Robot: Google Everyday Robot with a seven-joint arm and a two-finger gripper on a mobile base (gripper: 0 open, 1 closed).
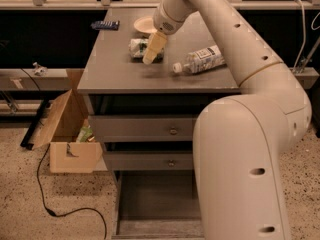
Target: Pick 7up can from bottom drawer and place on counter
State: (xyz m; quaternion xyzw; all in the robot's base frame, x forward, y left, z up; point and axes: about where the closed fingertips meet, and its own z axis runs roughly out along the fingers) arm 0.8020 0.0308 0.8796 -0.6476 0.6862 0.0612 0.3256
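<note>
The 7up can (135, 48), silver with a green and white label, lies on its side on the counter (115, 71), near the back middle. My gripper (152, 49) hangs down from the arm right at the can's right end and covers part of it. It is open and does not grip the can. The bottom drawer (150, 204) is pulled out below the cabinet and its grey floor shows nothing on it. My arm's big lower link hides the drawer's right part.
A clear plastic bottle (200, 60) lies on its side on the counter, right of the gripper. A small plate (144, 24) and a dark flat object (105, 25) lie at the back. An open cardboard box (65, 139) and a black cable (47, 199) are on the floor to the left.
</note>
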